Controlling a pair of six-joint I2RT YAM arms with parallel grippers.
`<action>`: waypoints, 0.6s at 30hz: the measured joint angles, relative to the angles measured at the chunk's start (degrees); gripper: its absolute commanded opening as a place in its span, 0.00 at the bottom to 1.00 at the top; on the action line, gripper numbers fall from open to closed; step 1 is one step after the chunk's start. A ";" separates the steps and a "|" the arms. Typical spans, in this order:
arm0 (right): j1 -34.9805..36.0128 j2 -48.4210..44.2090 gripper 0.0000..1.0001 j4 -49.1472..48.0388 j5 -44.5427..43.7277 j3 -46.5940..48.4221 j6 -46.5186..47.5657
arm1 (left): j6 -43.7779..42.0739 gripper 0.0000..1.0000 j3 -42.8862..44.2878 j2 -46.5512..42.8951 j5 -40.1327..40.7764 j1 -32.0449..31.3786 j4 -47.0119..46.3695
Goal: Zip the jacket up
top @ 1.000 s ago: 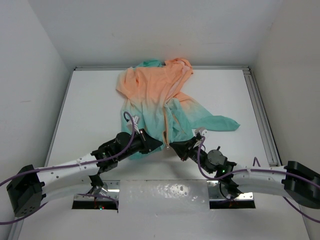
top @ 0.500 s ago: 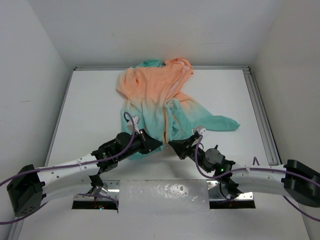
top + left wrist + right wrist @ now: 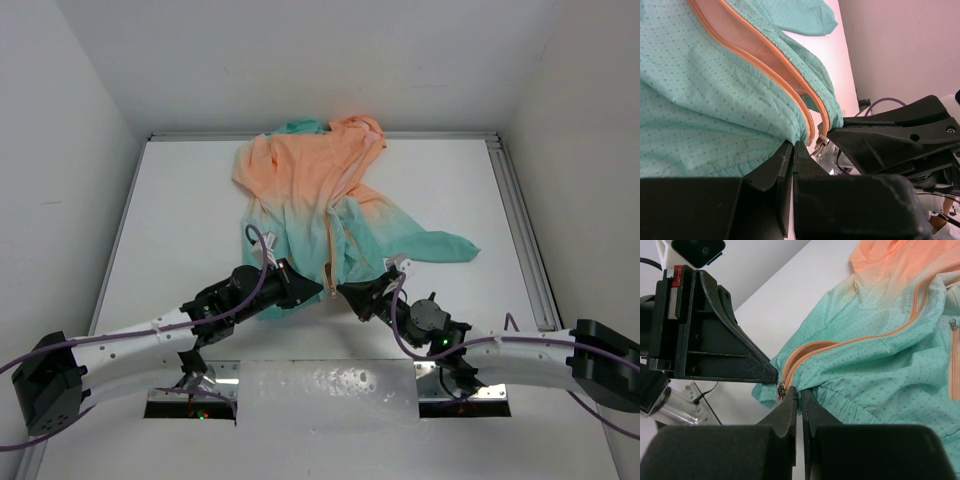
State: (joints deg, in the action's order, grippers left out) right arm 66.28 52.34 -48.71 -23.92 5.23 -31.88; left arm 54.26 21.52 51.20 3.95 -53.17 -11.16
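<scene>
My left gripper and right gripper are both squeezed shut at the teal hem of the thin peach-to-teal hooded jacket, flanking its orange zipper. My tips show at the fabric's edge, probably pinching it. Jacket's crumpled mid-far on the white table.

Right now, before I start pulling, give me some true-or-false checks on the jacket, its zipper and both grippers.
The left gripper and right gripper meet at the jacket's teal hem. True.
The zipper is closed up to the collar. False: its tooth rows gape apart just above the hem.
The zipper slider sits at the hem end. True.
The left gripper is wide open. False: it is shut, pinching the hem.
</scene>
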 measured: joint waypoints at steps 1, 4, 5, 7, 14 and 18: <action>0.26 0.00 0.00 0.00 -0.22 -0.07 0.07 | 0.02 0.00 0.00 0.00 0.04 0.00 0.00; 0.94 0.04 0.00 0.46 -0.87 -0.09 0.48 | 0.02 0.00 0.00 0.00 0.15 0.00 0.04; 1.18 0.07 0.00 0.66 -1.18 -0.09 0.66 | 0.02 0.00 0.00 0.00 0.17 0.00 0.09; 1.73 0.22 0.00 1.01 -1.81 -0.11 1.09 | 0.02 0.00 0.00 0.00 0.37 0.00 0.26; 2.97 0.24 0.00 1.36 -3.63 -0.17 2.75 | 0.02 0.00 0.42 0.48 0.72 0.00 0.37; 3.02 0.50 0.00 1.33 -4.26 -0.17 3.54 | 0.02 0.00 0.61 1.09 0.61 0.00 0.26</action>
State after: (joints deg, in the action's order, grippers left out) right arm 69.30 52.84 -47.37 -28.18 5.06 -28.34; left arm 54.28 22.13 52.29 4.56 -53.17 -10.90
